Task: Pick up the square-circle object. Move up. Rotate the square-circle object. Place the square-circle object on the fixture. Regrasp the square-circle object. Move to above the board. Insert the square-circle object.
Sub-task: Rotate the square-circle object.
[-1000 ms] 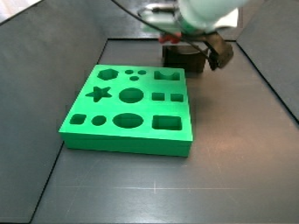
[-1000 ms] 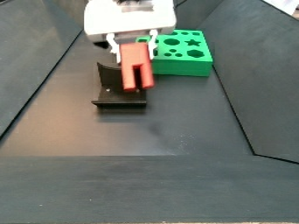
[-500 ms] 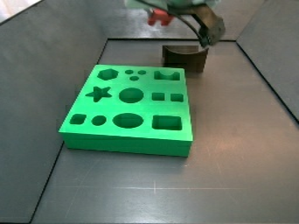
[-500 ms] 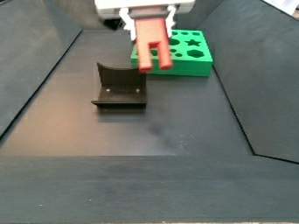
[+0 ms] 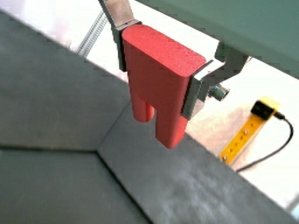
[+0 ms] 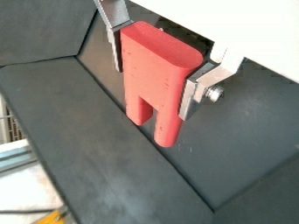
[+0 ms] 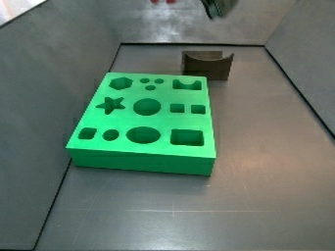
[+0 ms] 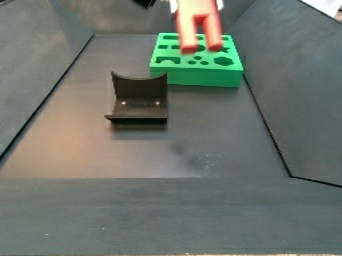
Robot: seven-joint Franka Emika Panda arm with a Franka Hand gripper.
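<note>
The gripper (image 5: pixel 163 68) has risen from the fixture (image 8: pixel 136 98), almost leaving both side views, and now hangs high on the fixture's side of the board (image 8: pixel 199 62). The square-circle object (image 8: pixel 201 28), clamped between the jaws, came along, off the fixture, legs at 6 o'clock high in the air.

My gripper (image 5: pixel 166 77) is up high, mostly out of frame in both side views. In both wrist views my two flat silver fingers (image 6: pixel 114 35) are clamped on either side of the red square-circle object (image 6: pixel 156 80), its two legs sticking out past my fingertips.
</note>
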